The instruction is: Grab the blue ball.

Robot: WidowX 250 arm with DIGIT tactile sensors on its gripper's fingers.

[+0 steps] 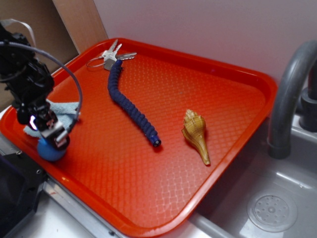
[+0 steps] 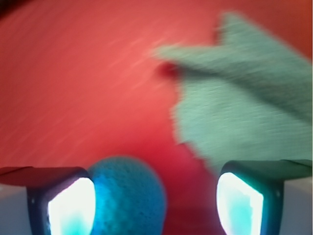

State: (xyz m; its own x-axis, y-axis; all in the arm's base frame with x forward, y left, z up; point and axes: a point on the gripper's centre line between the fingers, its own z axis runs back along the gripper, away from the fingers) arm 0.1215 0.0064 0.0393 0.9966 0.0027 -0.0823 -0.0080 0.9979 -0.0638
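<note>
The blue ball (image 1: 50, 150) is small, light blue and dimpled. It sits on the red tray (image 1: 198, 99) near its front left edge. My gripper (image 1: 53, 137) is low over it, open. In the wrist view the blue ball (image 2: 128, 198) lies between the fingers, against the left finger (image 2: 71, 208), with a wide gap to the right finger (image 2: 240, 205). The jaws are apart and grip nothing.
A light-blue cloth scrap (image 1: 63, 110) lies just behind the ball; it also shows in the wrist view (image 2: 239, 103). A dark-blue braided cord (image 1: 130, 104), keys (image 1: 113, 54) and a seashell (image 1: 195, 134) lie on the tray. A sink (image 1: 277, 208) and faucet (image 1: 287, 94) are at right.
</note>
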